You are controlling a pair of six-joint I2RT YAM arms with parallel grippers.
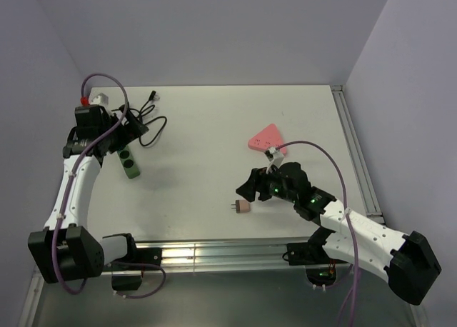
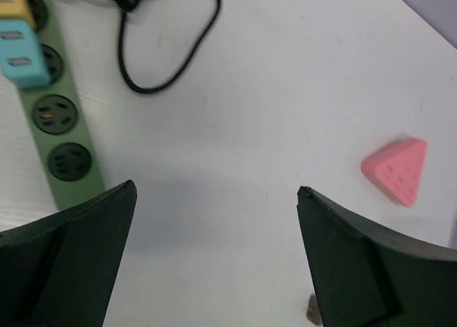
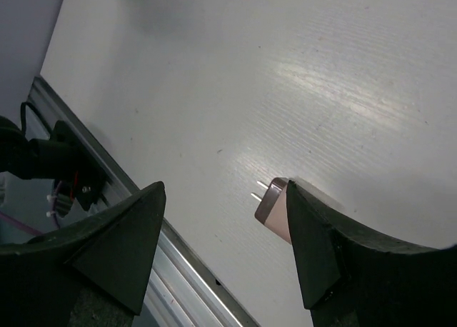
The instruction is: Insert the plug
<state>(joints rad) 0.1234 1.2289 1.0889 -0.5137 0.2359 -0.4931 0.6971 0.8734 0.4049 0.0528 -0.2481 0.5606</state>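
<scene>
The plug (image 1: 243,206) lies loose on the table (image 1: 214,127), just on the near side of the right claw (image 1: 251,188), which is spread and empty. Its long axis runs left-right, with the prongs pointing left toward the strip (image 1: 129,163). The left claw (image 2: 216,188), also spread and empty, hangs by the strip, well apart from the plug, so the right arm is nearer.

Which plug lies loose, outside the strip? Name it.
The pinkish plug lying on the table with bare prongs; the yellow plug and blue plug sit in the green strip.
</scene>
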